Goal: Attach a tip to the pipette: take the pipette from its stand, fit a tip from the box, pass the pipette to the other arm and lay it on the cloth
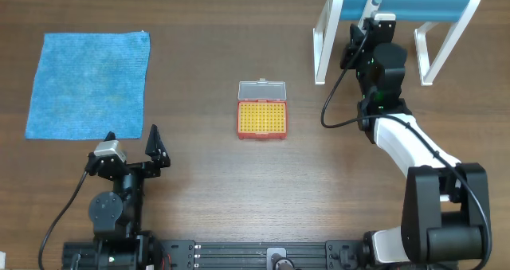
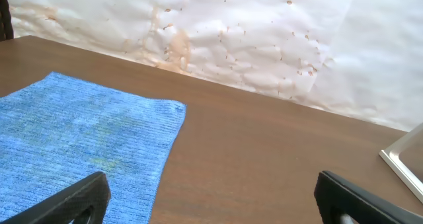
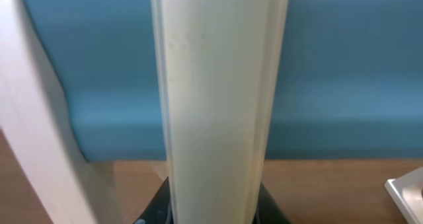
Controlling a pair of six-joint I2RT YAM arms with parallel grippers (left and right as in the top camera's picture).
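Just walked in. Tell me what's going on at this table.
The right arm's claw is up at the stand on the table's far right, its fingers closed on the pipette, which hangs at the stand's blue bar. The left claw sits open beside the blue cloth, holding nothing. The tip box stands mid-table with its lid open.

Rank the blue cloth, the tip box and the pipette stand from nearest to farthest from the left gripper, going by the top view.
1. Blue cloth: on the left side, just beyond the left gripper.
2. Tip box: in the middle, off to the gripper's right.
3. Pipette stand: at the far right corner.
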